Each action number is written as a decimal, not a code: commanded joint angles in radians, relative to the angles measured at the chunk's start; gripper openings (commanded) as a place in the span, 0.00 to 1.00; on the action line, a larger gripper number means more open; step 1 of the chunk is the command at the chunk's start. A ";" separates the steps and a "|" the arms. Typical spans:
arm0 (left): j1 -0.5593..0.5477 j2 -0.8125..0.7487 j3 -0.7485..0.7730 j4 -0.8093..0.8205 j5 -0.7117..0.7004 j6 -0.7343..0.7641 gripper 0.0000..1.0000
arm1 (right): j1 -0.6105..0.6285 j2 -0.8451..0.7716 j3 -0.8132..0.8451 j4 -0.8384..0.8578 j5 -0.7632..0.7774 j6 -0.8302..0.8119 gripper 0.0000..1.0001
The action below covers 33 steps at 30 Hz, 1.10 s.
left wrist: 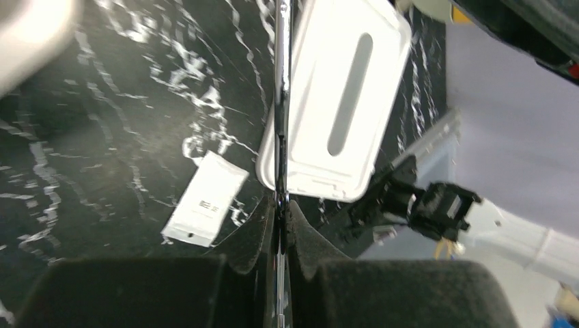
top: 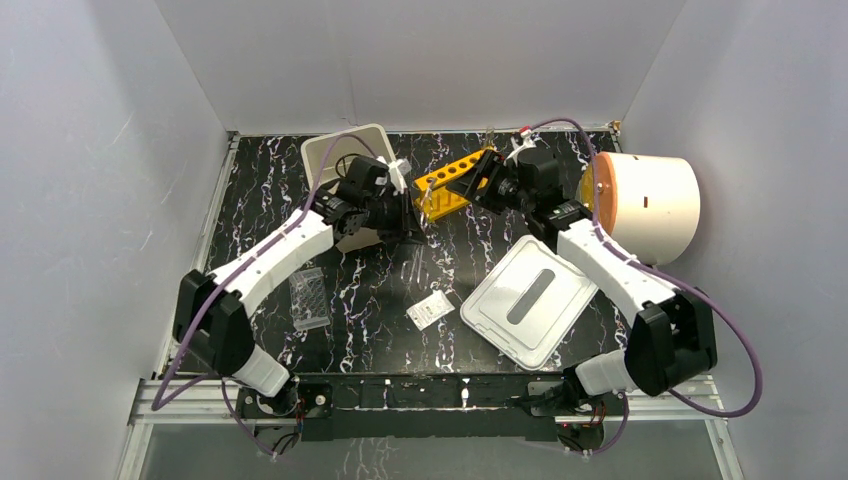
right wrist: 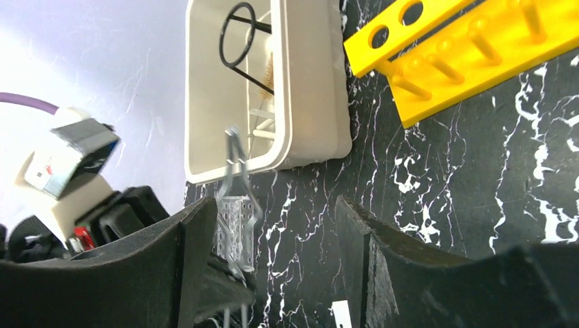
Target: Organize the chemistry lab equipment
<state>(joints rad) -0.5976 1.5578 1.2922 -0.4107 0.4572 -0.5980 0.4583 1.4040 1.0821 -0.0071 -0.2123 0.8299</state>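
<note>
Far left on the worktop (top: 255, 190), a clear plastic rack (top: 310, 298) is lying flat just beside the left forearm.

Next along, a white bin (right wrist: 304, 82) is sitting at the back. Inside it we are seeing the black wire ring stand (right wrist: 220, 39), the tan stick (right wrist: 267, 72) and the white triangle (right wrist: 263, 121), all close to one wall.

The left claw (left wrist: 280, 205) is pinching narrow on the thin metal tweezers (left wrist: 280, 82), which are sticking straight out from between its pads. From the right wrist, the tweezers' tips are showing across the bin's rim. We cannot tell whether they are over the bin or in front of it.

A small white packet (top: 430, 310) is lying on the worktop near the middle.

A yellow rack (top: 455, 180) is lying at the back, right of the bin.

The right claw (right wrist: 273, 205) is spreading wide, gripping nothing, at the right end of the yellow rack.

A white lid (top: 530, 300) is lying flat beside the right forearm.

Far right, a round white tub (top: 650, 205) is lying on its side.
</note>
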 commanded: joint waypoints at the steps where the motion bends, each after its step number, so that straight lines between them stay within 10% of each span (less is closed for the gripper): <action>1: 0.001 -0.179 0.038 -0.050 -0.319 -0.009 0.00 | -0.007 -0.100 -0.011 -0.003 0.036 -0.065 0.72; 8: 0.060 -0.218 0.163 -0.179 -0.672 0.009 0.00 | -0.007 -0.180 -0.074 -0.074 0.063 -0.103 0.72; 15: 0.314 -0.080 0.307 -0.271 -0.489 0.050 0.00 | -0.007 -0.188 -0.086 -0.107 0.075 -0.138 0.72; 33: 0.478 0.397 0.681 -0.507 -0.343 0.203 0.00 | -0.013 -0.204 -0.054 -0.138 0.086 -0.164 0.72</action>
<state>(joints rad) -0.1398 1.9400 1.8927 -0.8387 0.0570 -0.4515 0.4526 1.2366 0.9855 -0.1677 -0.1272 0.6735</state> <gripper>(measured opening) 0.037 0.721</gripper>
